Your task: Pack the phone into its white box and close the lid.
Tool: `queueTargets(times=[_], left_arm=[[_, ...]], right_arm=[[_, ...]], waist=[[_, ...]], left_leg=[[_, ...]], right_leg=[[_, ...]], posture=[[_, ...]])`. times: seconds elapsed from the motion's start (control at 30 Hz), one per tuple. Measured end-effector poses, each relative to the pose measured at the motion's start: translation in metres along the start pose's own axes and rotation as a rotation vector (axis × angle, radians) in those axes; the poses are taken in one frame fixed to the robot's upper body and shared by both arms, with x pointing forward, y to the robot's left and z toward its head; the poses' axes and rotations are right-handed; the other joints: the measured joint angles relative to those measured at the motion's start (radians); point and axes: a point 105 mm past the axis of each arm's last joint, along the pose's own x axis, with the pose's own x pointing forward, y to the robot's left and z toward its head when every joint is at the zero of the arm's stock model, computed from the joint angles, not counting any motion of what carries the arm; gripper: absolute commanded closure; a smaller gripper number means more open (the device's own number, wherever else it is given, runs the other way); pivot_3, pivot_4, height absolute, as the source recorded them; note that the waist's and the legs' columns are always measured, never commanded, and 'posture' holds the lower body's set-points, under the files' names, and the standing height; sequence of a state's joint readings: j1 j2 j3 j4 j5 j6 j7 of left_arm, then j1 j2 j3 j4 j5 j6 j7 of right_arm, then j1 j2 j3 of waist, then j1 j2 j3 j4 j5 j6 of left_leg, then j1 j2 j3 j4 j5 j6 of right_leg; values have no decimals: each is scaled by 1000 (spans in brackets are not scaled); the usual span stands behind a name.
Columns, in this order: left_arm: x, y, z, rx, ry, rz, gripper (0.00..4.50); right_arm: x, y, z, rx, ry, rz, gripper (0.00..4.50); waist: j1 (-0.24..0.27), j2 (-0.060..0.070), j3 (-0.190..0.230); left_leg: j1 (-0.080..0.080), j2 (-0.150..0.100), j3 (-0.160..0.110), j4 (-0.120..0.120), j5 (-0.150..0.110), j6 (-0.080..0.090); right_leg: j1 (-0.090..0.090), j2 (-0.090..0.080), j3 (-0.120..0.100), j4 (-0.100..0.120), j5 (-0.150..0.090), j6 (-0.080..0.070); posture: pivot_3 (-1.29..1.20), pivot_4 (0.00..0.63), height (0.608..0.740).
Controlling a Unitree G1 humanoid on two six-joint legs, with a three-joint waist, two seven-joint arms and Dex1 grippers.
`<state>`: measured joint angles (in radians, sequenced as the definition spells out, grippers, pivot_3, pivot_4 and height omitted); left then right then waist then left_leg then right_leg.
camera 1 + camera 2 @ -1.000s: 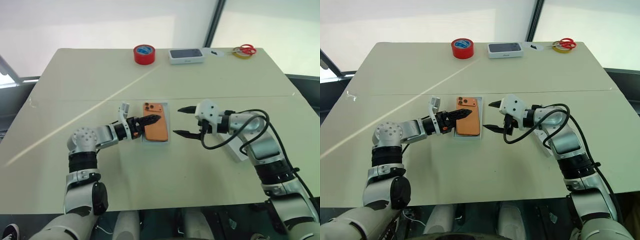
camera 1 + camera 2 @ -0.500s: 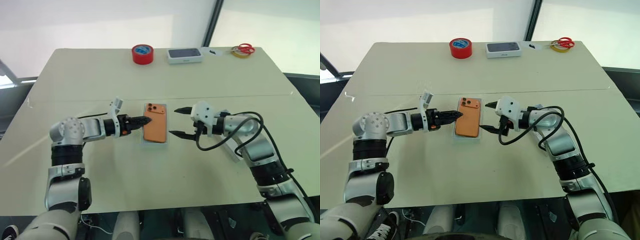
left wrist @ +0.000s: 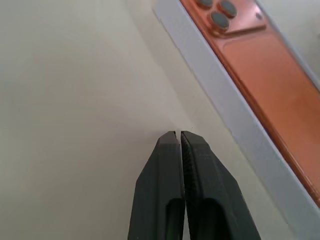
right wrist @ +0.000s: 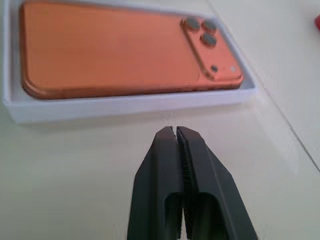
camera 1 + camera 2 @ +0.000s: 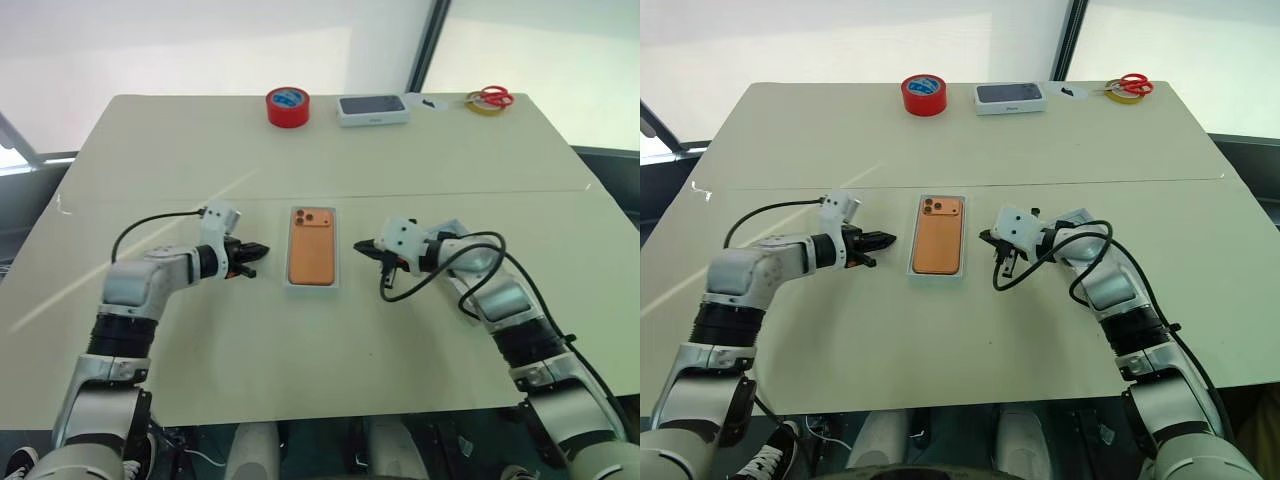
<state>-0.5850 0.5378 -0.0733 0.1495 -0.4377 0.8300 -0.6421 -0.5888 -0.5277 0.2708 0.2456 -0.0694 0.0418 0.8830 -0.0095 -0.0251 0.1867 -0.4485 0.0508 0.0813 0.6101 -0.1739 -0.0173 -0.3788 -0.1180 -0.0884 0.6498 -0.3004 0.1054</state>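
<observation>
The orange phone (image 5: 311,258) lies back up in the white box (image 5: 311,286) at the table's middle, its three lenses at the far left corner. My left gripper (image 5: 258,249) is shut and empty, a short way left of the box and pointing at it. On the other side, my right gripper (image 5: 362,246) is also shut and empty, just off the box's right edge. The wrist views show each pair of fingertips (image 3: 179,134) (image 4: 174,131) pressed together, with the box rim (image 4: 125,107) and phone (image 4: 115,50) beyond. A white corner of the lid (image 5: 456,225) peeks from under my right forearm.
At the table's far edge stand a red tape roll (image 5: 287,106), another white box with a dark phone picture (image 5: 372,109), and red scissors (image 5: 491,96) on a yellow ring. A seam crosses the table behind the phone.
Both grippers went from open to shut. The left one drew back leftward off the phone. The right one sank toward the table beside the box.
</observation>
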Motion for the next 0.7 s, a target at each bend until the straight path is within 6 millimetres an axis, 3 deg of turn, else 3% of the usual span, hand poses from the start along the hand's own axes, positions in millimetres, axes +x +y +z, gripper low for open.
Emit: queueTargets(times=[0.27, 0.4, 0.53, 0.7], left_arm=[[31, -44, 1, 63, 18, -163, 4436], [47, -71, -1, 25, 25, -286, 4436], [63, -101, 0, 14, 28, -379, 4436], [76, -112, 4, 55, 33, -409, 4436]], right_arm=[[4, 3, -9, -27, 46, 12, 4492], [-21, -5, -25, -36, 115, -9, 4492], [-54, -2, -41, -22, 192, -3, 4492], [-77, 15, -47, 10, 229, 33, 4492]], waist=[[6, 0, 0], [27, 0, 0], [39, 0, 0], [43, 1, 0]], left_leg=[[0, 0, -1, 2, 0, 1], [0, -1, -1, 4, -1, 3], [-1, -2, -1, 5, -2, 5], [0, 0, 0, 5, -2, 4]], right_leg=[[1, 0, 0, 0, 0, 0], [3, 0, -1, 0, 0, 1], [3, 0, -1, -1, 0, 1], [2, 1, -1, 0, 0, 1]], posture=[[0, 150, 740], [0, 150, 740], [0, 150, 740], [0, 150, 740]])
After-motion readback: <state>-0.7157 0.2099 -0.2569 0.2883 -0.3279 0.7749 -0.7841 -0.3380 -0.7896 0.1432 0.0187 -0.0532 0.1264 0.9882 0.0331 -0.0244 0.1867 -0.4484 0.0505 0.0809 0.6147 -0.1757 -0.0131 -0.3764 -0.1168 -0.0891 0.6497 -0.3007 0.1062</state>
